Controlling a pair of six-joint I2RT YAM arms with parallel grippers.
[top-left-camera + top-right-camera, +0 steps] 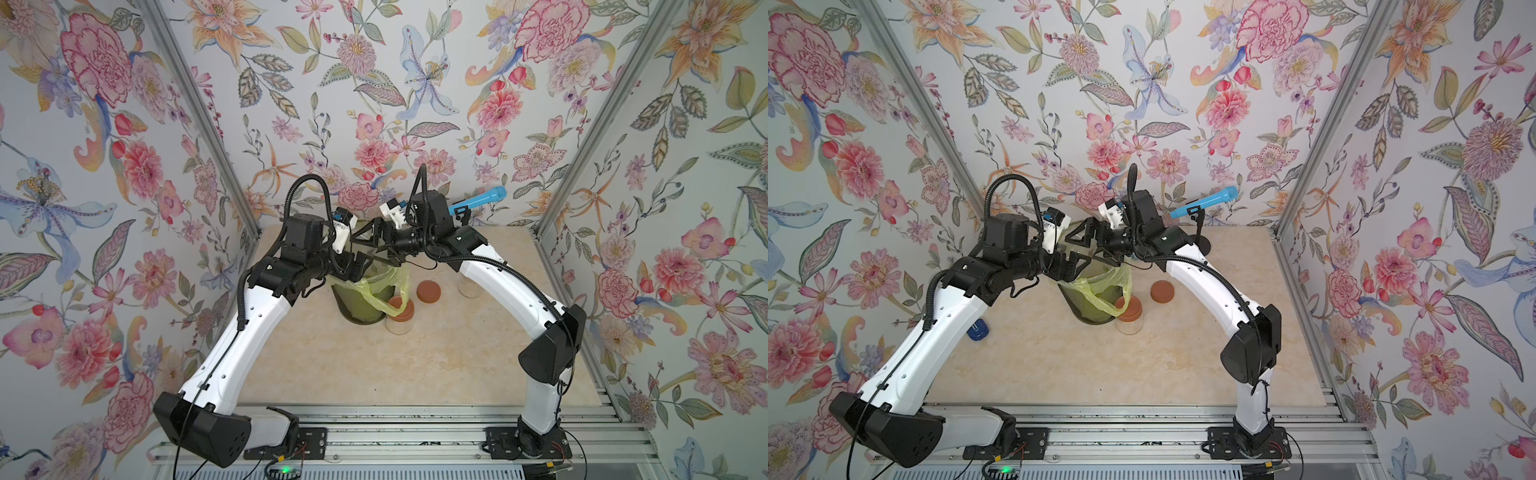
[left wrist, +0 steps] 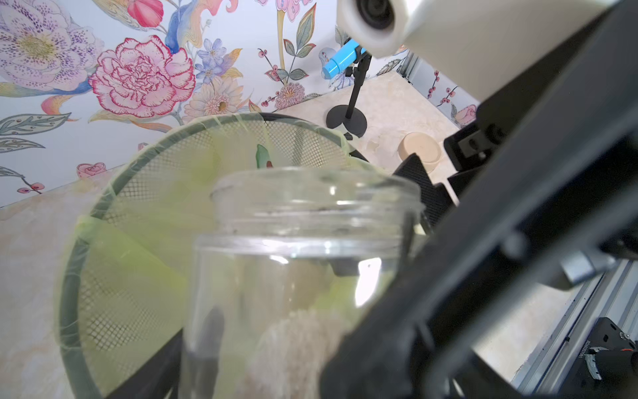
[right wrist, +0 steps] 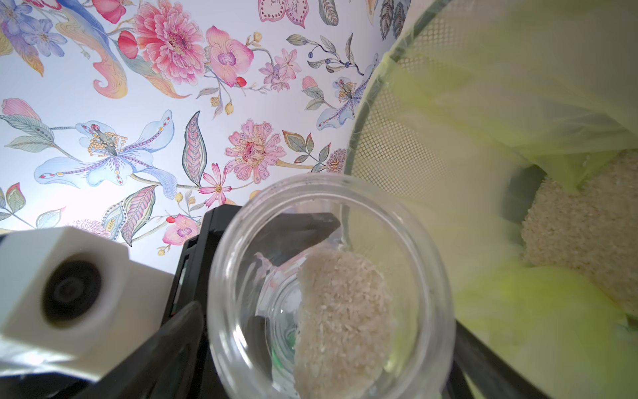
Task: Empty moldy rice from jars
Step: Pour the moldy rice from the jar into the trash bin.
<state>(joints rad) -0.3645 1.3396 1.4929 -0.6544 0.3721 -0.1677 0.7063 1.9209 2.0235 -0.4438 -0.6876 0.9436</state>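
Listing what you have on the bench.
- Left gripper (image 1: 356,268): centre of both top views, fingers clamped on the held jar (image 3: 262,311), a clear lidless jar tipped over the bin (image 1: 357,309).
- Moldy rice (image 3: 341,311): a pale clump lying along one wall inside the held jar. The same rice also lies in the bin's yellow-green bag (image 1: 384,291).
- Right gripper (image 1: 380,249): just right of the left one, above the bin. Its fingers are spread wide to either side of the held jar's mouth; you cannot tell whether they touch the glass.
- Closed jar (image 1: 400,320): reddish-brown lid on, pale rice inside, just beside the bin at its lower right.
- Loose lid (image 1: 429,291): reddish-brown, flat on the table (image 1: 415,365), right of the bin.
- Third jar (image 1: 469,289): right of centre, partly hidden behind the right arm, pale rice in its bottom.
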